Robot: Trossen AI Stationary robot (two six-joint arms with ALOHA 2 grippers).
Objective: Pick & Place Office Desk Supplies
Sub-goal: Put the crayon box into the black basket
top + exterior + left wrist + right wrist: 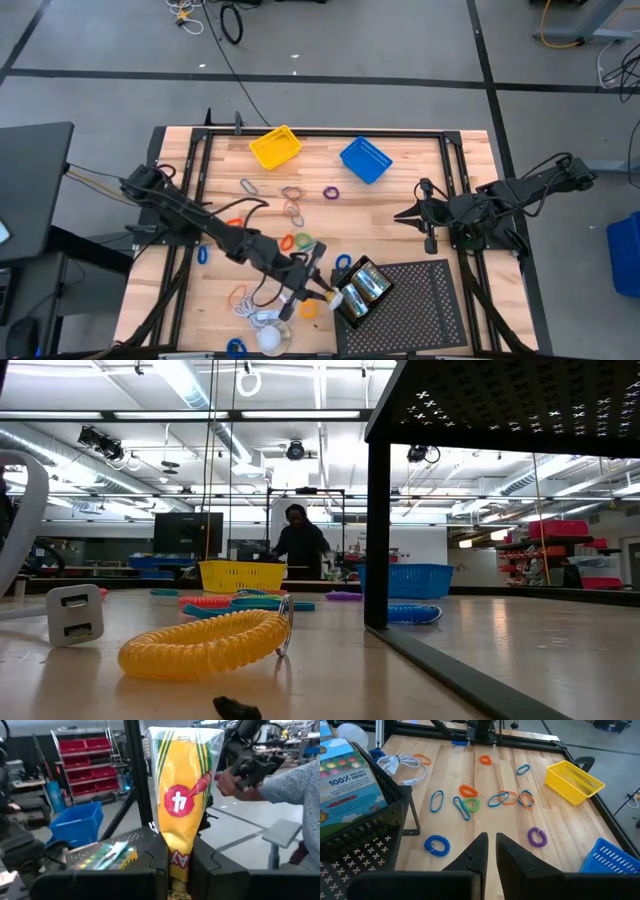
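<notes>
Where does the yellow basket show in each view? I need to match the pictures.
High view: yellow basket at the table's far edge, left of centre.
Low view: far across the table, left of centre.
Left wrist view: not in it; the crayon box in the left gripper blocks the middle.
Right wrist view: at the table's edge, beyond the coloured loops.
Shared landmark: the blue basket beside it.

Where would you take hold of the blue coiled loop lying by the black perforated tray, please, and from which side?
Pinch across one side of the blue coiled loop, coming straight down from above. It lies flat on the wood with an open centre, so one finger can go inside the ring and one outside. Choose the side away from the black perforated tray. The right gripper is free.
</notes>
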